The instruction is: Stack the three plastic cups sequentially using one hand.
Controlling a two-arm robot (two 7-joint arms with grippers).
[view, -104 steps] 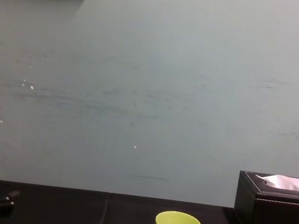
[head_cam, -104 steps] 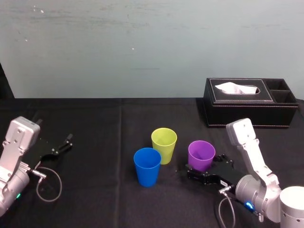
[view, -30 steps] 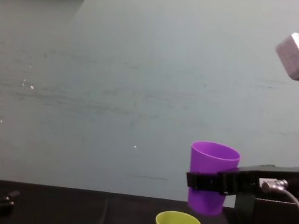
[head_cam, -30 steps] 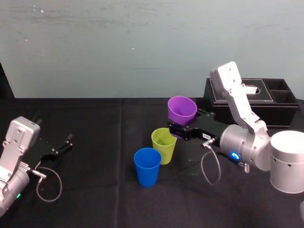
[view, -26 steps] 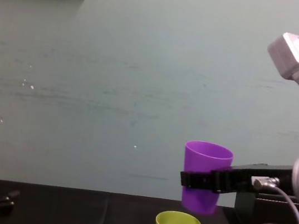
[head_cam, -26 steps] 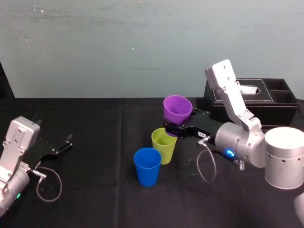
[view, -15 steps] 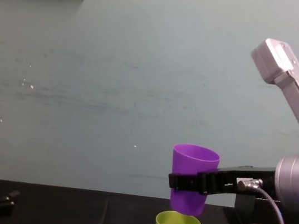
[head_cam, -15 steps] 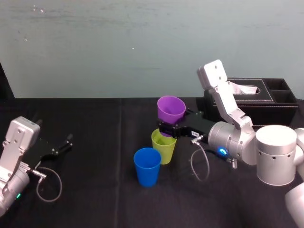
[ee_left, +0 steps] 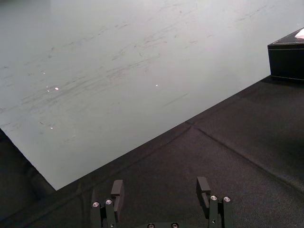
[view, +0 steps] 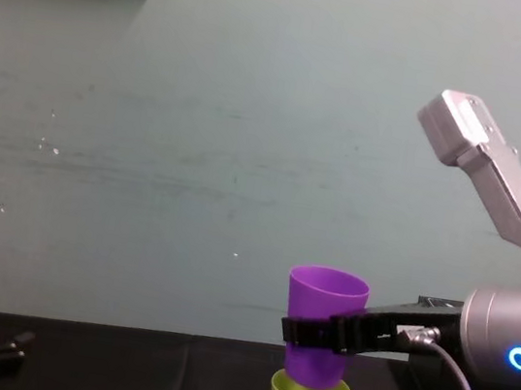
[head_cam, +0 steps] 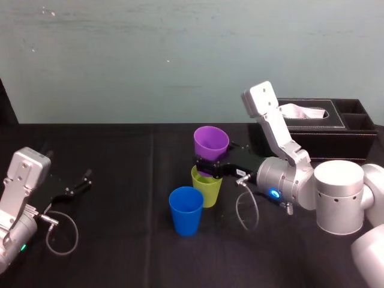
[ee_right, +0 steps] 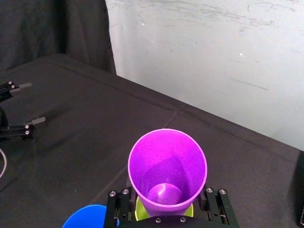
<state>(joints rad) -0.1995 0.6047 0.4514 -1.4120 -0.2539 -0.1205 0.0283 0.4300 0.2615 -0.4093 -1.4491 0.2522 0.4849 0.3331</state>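
Your right tool (head_cam: 210, 165) is clamping the purple cup (head_cam: 211, 142), base entering the yellow-green cup (head_cam: 207, 189); lower it straight and centred. Left tool (ee_left: 160, 187), spread apart, is idling at the surface's (head_cam: 120, 240) left edge.

Soft, even light falls from overhead on the purple cup (head_cam: 211, 144), bright enough that the wall (head_cam: 150, 60) behind it reads as one flat pale plane with only faint scuff marks. The black tablecloth (head_cam: 120, 240) beneath the cup swallows the light, so cast shadows merge into it. In the right wrist view the cup's inside glows, brightest near the rim, with a darker band of shade lower down and a pale sheen on its floor. To the right of the cup a blue ring light (view: 519, 359) glows small and saturated, and the silver arm casing (view: 467, 123) above it carries a mild highlight along its top face
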